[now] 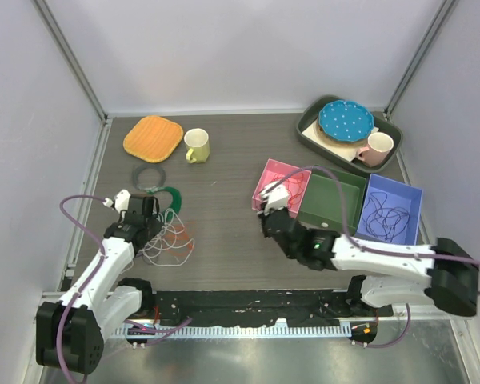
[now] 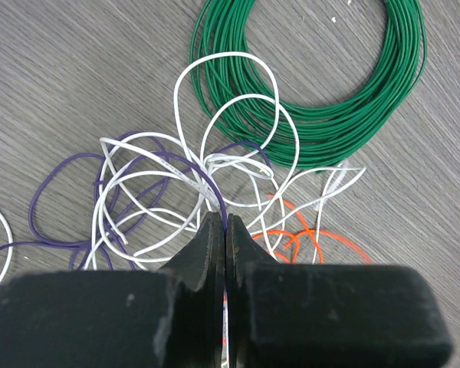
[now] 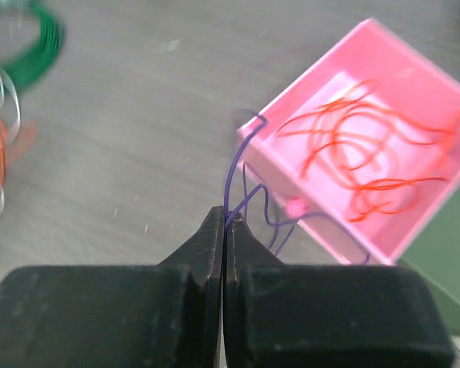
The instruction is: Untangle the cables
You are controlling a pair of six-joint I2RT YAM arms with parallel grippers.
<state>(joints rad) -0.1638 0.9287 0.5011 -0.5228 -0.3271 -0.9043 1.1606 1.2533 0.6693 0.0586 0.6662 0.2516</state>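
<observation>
A tangle of thin white, purple and orange cables [image 1: 172, 240] lies on the table's left side. In the left wrist view the loops of these cables [image 2: 192, 172] spread just ahead of my left gripper [image 2: 225, 222]. That gripper [image 1: 158, 226] is shut, with a purple strand [image 2: 215, 192] running in between its tips. My right gripper [image 3: 230, 218] is shut on a separate purple cable [image 3: 234, 172], held beside the pink box [image 3: 307, 230]. In the top view the right gripper [image 1: 266, 214] sits at the pink box's [image 1: 269, 172] near-left corner.
Red cables [image 3: 360, 146] lie in the pink box. A dark green box [image 1: 332, 210] and a blue box [image 1: 408, 196] holding dark cables stand to its right. A green wire coil [image 2: 353, 115], grey ring [image 1: 150, 174], yellow mug [image 1: 197, 146], orange mat [image 1: 153, 138] and dish tray [image 1: 312, 132] stand further back.
</observation>
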